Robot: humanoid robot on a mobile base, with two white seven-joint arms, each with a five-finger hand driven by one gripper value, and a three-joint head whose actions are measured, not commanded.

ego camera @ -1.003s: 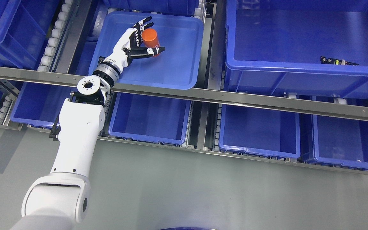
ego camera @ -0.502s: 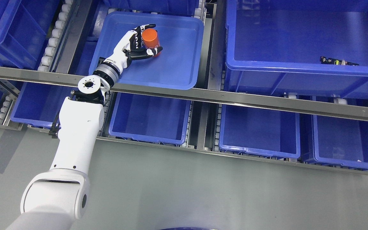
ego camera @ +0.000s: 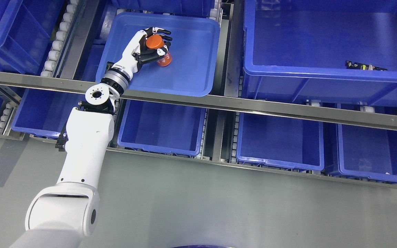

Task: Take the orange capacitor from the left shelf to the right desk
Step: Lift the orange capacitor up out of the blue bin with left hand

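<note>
The orange capacitor [ego camera: 158, 50], a short orange cylinder, lies tilted in a shallow blue tray [ego camera: 191, 69] on the upper shelf level. My left hand [ego camera: 154, 45] reaches into the tray from the lower left and has its fingers and thumb curled around the capacitor. The fingers cover part of the cylinder's side; its top face and lower end with white print still show. My right arm is not seen.
A steel shelf rail [ego camera: 253, 105] runs across just in front of the tray. A deep blue bin [ego camera: 322, 75] at the right holds a small dark part [ego camera: 364, 65]. Several blue bins [ego camera: 164, 127] sit on the lower level, and grey floor lies below.
The left hand's fingers, spread around the capacitor a second ago, have closed on it. The capacitor has tipped over and shifted slightly toward the palm.
</note>
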